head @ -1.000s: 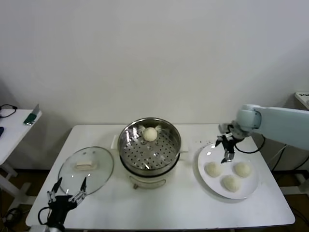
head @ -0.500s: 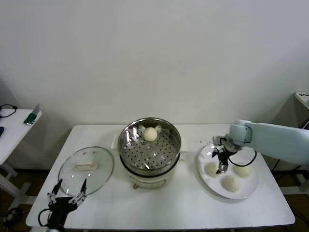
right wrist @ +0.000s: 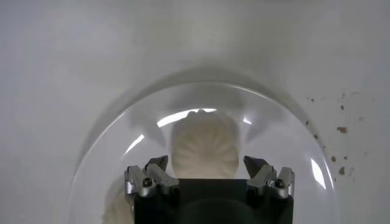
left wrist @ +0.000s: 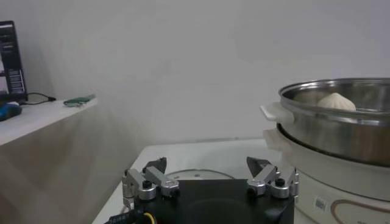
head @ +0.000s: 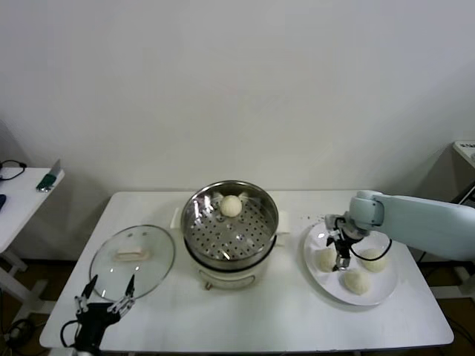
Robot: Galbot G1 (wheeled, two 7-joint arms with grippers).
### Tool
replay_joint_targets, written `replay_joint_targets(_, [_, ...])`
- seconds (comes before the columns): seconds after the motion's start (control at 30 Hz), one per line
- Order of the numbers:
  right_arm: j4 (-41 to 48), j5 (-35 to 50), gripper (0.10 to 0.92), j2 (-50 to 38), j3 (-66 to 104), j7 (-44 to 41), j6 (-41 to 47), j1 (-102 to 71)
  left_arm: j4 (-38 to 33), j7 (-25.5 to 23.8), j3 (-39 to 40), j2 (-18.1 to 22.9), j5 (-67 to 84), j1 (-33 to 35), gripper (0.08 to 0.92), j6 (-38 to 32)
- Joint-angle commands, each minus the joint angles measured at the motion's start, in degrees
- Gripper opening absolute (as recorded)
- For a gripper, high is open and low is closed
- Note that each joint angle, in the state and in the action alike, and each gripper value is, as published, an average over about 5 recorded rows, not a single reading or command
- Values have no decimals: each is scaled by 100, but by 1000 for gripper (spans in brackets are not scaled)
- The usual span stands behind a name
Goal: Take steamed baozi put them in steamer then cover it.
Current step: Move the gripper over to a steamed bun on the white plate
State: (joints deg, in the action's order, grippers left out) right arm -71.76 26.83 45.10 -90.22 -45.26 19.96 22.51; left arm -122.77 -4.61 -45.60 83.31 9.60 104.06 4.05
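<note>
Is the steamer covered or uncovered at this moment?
Uncovered. The round stainless-steel steamer basket is open on top with one cream-white bun visible inside, and the round clear glass lid lies flat on the white table beside it.

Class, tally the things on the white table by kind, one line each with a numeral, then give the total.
Baozi: 4 (one in the steamer, three on the plate)
Steamer: 1
Glass lid: 1
Plate: 1
Total: 7
</note>
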Motion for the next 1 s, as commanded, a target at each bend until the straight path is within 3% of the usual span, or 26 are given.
replay_joint_targets(0.03, [42,-119,823,15,138,17,37,-127,24,6,-6,-16,-3,-5,823,-2])
replay_joint_targets(0.3, [9,-248,817,43,78,-49,24,-53,12,14,-15,-11,1,-4,823,12])
replay_joint_targets(0.73, [-38,-360,696,40,-29,-249,-69,206,24,21,-8,-13,-11,-31,823,49])
replay_joint_targets(1.0, [-489,81,687,71,-993,-691,-395,1940,8,22,-8,-24,-20,-48,823,82])
